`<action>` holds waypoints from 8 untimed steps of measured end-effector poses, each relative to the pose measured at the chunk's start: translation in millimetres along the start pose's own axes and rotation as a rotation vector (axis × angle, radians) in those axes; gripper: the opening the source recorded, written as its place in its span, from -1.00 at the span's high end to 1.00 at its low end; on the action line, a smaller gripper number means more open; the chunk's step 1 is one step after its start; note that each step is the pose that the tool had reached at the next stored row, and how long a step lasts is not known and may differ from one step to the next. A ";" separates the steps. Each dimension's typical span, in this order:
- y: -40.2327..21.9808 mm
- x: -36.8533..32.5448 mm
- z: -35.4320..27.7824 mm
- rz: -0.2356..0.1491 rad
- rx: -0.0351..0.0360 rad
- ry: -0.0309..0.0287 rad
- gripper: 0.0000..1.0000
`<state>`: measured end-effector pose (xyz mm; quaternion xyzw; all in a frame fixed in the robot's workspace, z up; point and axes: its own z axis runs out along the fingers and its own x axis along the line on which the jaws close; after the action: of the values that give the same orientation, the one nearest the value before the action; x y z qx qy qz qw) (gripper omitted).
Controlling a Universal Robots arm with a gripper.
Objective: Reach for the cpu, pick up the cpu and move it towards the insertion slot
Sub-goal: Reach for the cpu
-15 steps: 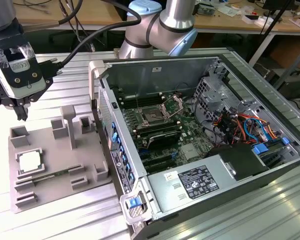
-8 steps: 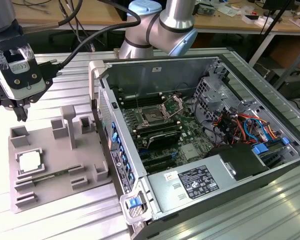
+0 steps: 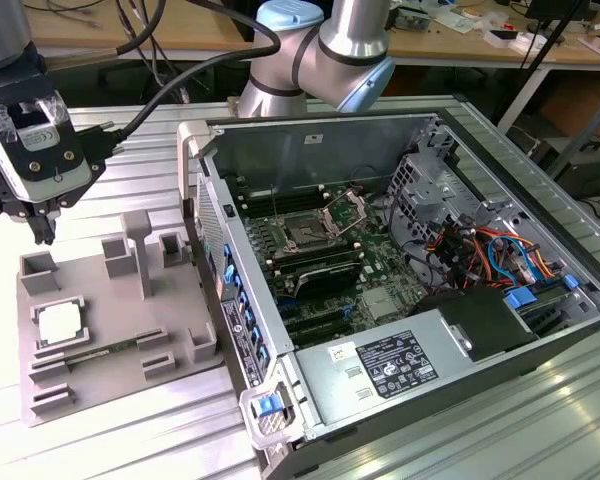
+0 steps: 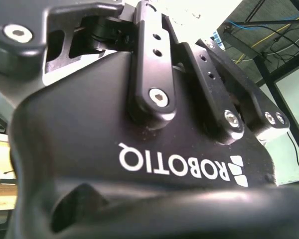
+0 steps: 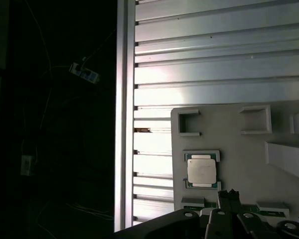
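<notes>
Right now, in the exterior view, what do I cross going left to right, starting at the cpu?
cpu → tall post of the grey tray → computer case side wall → insertion slot → orange and blue cables

Robotics lab: cluttered workbenches point(image 3: 450, 45), opened computer case point(image 3: 310, 150).

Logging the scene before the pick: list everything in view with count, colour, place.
table: one, silver slats, under everything.
case: one, grey, open, on the table.
tray: one, grey, on the table beside the case.
insertion slot: one, dark, shiny frame, on the green board in the case.
cpu: one, silvery, in the tray.
arm: one, silver and pale blue, behind the case.
hand: one, black, above the tray, clear of the cpu.
</notes>
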<state>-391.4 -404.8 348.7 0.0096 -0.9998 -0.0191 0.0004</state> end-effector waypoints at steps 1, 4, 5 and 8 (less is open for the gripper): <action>0.0 0.0 0.1 0.000 0.0000 0.0000 0.79; 0.0 0.1 1.0 0.000 0.0000 0.0000 0.79; 0.0 0.1 1.2 0.000 0.0000 0.0000 0.79; -0.1 0.1 1.7 0.000 0.0000 0.0000 0.79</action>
<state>-391.6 -404.8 347.0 0.0096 -0.9998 -0.0191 0.0004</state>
